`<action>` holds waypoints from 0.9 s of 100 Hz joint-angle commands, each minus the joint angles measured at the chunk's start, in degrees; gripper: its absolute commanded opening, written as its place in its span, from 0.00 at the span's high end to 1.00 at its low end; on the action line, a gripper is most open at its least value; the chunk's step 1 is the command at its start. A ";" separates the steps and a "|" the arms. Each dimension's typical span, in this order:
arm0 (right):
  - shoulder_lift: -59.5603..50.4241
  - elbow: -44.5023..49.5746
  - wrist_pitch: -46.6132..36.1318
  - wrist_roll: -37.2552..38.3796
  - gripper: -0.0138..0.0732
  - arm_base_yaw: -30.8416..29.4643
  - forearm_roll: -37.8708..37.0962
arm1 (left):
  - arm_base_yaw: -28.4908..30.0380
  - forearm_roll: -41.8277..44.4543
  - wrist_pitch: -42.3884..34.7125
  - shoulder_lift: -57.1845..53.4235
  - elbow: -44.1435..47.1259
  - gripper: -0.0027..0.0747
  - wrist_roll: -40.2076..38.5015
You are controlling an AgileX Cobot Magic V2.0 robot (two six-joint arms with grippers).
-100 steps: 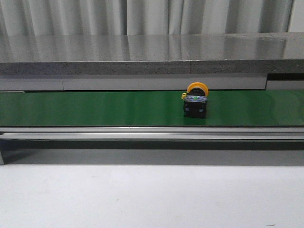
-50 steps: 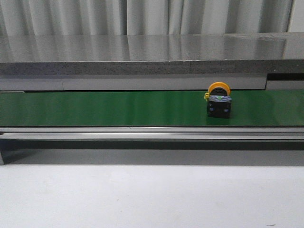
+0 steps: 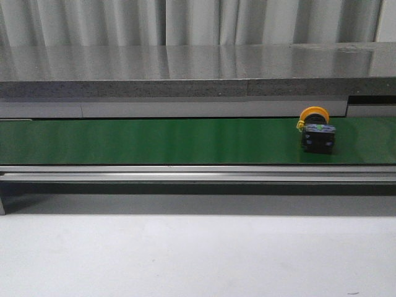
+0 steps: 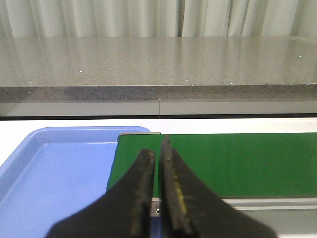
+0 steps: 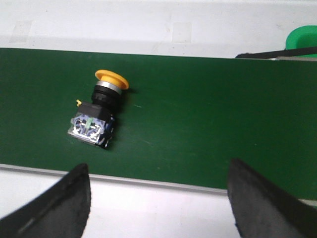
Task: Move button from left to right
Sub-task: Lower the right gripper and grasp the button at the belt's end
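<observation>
A yellow mushroom-capped button (image 3: pixel 316 130) lies on its side on the matte green conveyor belt (image 3: pixel 154 141), far right; right pincer (image 5: pixel 158 198) gapes wide above, left pincer (image 4: pixel 157 163) closed.

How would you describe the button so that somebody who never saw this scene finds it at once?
Look first for the long green belt that runs across in front of the grey stone counter. Toward its right end lies the button, on its side. It is the only object on the belt: a round yellow cap on a black blocky body.
</observation>
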 commanded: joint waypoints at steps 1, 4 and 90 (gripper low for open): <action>2.83 -3.66 -2.36 -0.09 0.22 0.19 0.47 | -0.49 -0.33 -4.99 0.58 -1.67 0.96 -0.05; 3.95 -4.38 -2.32 -0.09 0.22 0.19 0.47 | -0.49 -0.33 -4.99 0.58 -1.67 0.96 -0.05; 23.96 -9.31 -9.34 -2.99 0.22 1.91 -0.51 | -0.49 -0.33 -4.99 0.58 -1.67 0.96 -0.05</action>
